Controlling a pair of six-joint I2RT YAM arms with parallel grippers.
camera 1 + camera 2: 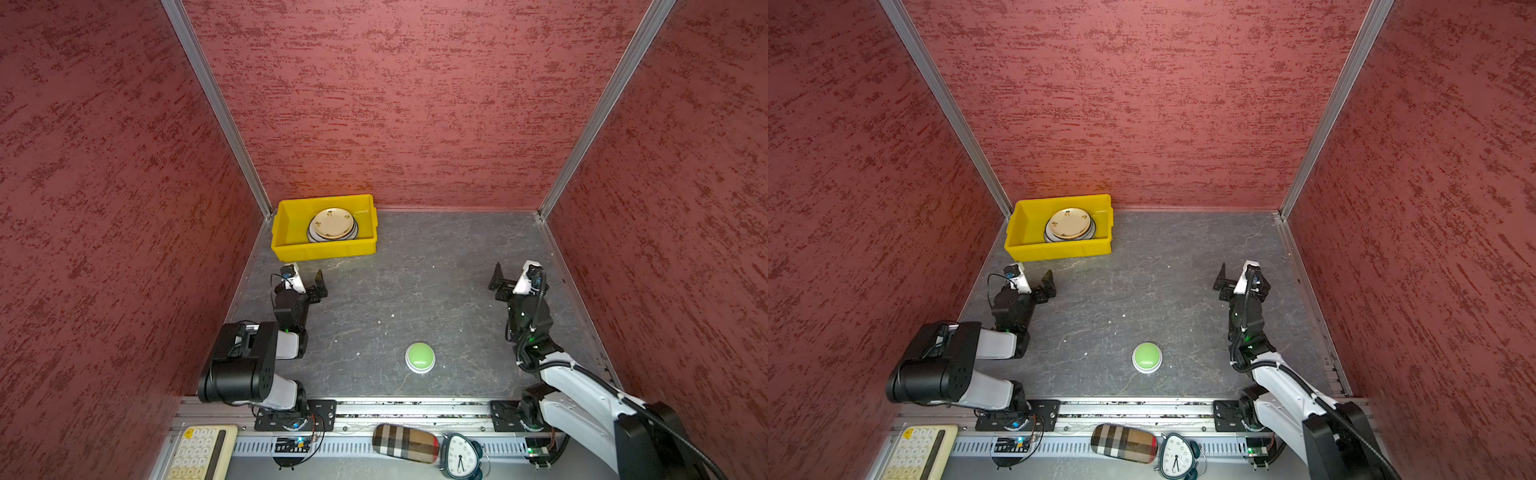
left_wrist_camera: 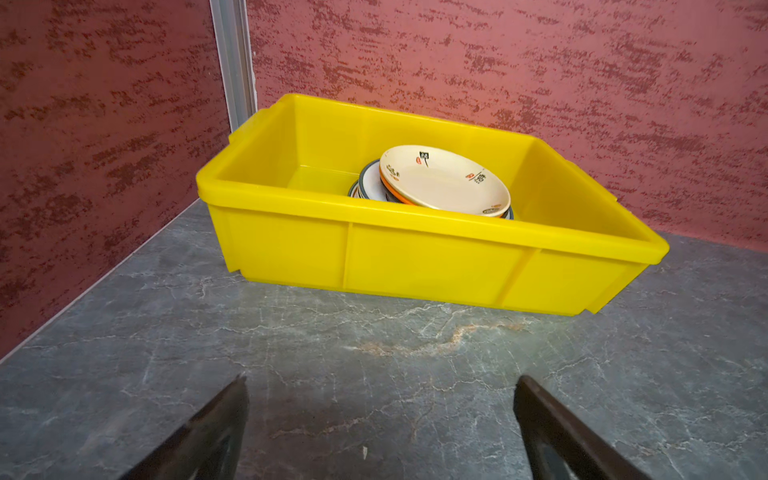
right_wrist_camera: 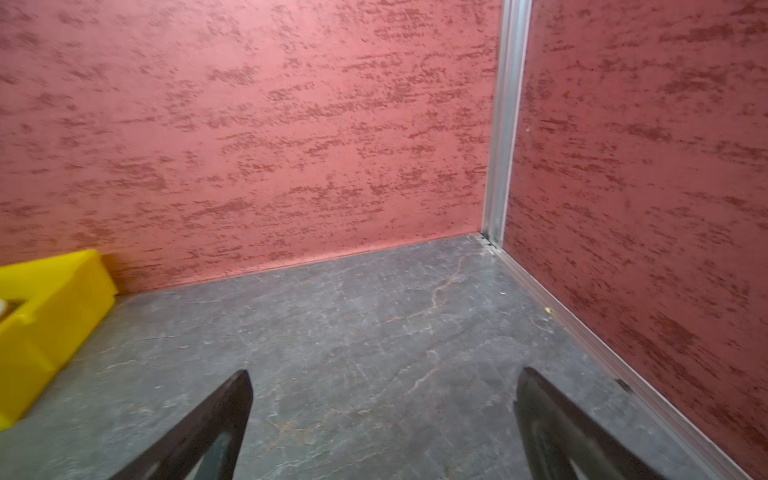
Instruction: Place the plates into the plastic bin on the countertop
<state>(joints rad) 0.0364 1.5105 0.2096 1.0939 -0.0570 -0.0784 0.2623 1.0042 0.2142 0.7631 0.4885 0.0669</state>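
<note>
Finding 1: the plastic bin point(image 1: 324, 249) sits in the far left corner of the countertop point(image 1: 415, 291), its long side close against the back wall, which leaves the open surface free for both arms.

Finding 2: the plates point(image 2: 440, 183) are nested in 1 stack inside the bin, toward its right half. A cream plate with red and black print lies on top, slightly tilted and offset. An orange rim and a dark-green rim show beneath it. The full count cannot be read from the edges. Stacking appears to be what keeps them inside 1 plate's footprint, and the bin's left end is bare.

Finding 3: no plate shows on the countertop outside the bin in any view. In my judgement the task is done or nearly so.

Finding 4: the left gripper point(image 2: 380, 378) stands just in front of the bin, jaws wide apart and holding nothing. The right gripper point(image 3: 385, 371) stands near the right edge, likewise spread and empty.

Finding 5: a green button point(image 1: 420, 356) sits near the front edge, untouched.
</note>
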